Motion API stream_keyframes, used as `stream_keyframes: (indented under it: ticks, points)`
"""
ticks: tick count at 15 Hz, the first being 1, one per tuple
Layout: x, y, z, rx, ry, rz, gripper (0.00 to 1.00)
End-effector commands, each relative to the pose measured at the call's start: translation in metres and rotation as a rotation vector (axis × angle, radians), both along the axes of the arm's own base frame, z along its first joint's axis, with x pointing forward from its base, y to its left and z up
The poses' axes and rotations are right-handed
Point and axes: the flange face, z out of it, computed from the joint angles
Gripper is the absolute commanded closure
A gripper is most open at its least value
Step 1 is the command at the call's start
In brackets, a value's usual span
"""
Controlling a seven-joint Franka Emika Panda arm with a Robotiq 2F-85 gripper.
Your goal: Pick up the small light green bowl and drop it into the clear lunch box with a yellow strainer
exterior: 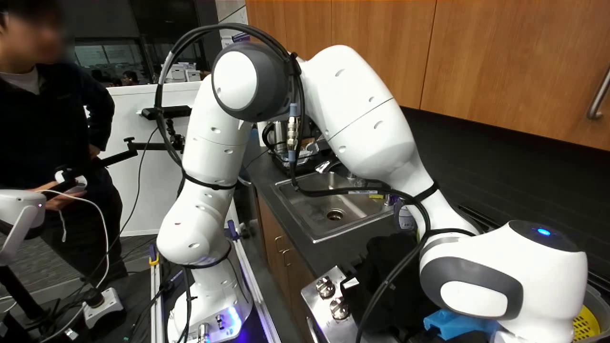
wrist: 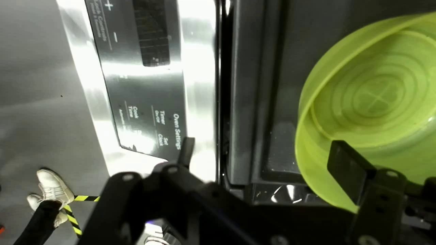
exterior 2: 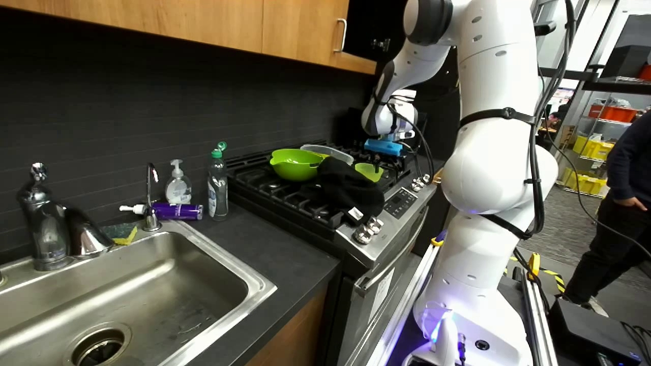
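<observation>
The small light green bowl sits at the right of the wrist view, its inside facing the camera. It also shows in an exterior view on the stove, beside a black cloth. My gripper is open wide and empty. In the wrist view, one finger overlaps the inside of the bowl and the other is outside it, over the control panel. I cannot tell whether a finger touches the bowl. The clear lunch box stands farther back on the stove, with the yellow strainer in it, partly cut off at the frame edge.
A larger bright green bowl stands on the stove grates. The black cloth lies at the stove's front, near the knobs. The sink, a dish soap bottle and a cupboard with closed doors are nearby.
</observation>
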Motion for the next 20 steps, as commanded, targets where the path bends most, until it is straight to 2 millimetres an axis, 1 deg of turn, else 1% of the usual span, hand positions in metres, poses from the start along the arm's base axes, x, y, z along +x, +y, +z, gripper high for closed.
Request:
stream_keyframes:
  ticks: [1, 2, 4, 5, 7, 8, 9, 13, 14, 17, 18, 20]
  points:
    - [0.003, 0.004, 0.0, 0.022, 0.005, -0.022, 0.02]
    - [0.004, 0.006, -0.001, 0.03, 0.005, -0.019, 0.26]
    - [0.004, 0.01, -0.002, 0.041, 0.004, -0.019, 0.29]
    - [0.004, 0.011, -0.002, 0.044, 0.003, -0.02, 0.35]
    - [0.004, 0.013, -0.003, 0.05, 0.0, -0.028, 0.51]
    - [0.004, 0.013, -0.002, 0.051, 0.0, -0.031, 0.61]
    - [0.004, 0.012, 0.0, 0.05, -0.002, -0.033, 0.68]
    - [-0.001, 0.003, 0.015, 0.02, -0.018, -0.044, 0.98]
    - [-0.003, 0.0, 0.021, 0.008, -0.025, -0.048, 1.0]
    - [-0.008, -0.011, 0.051, -0.041, -0.077, -0.047, 0.98]
    - [-0.008, -0.013, 0.06, -0.054, -0.094, -0.049, 1.0]
    - [-0.011, -0.016, 0.076, -0.08, -0.124, -0.049, 0.99]
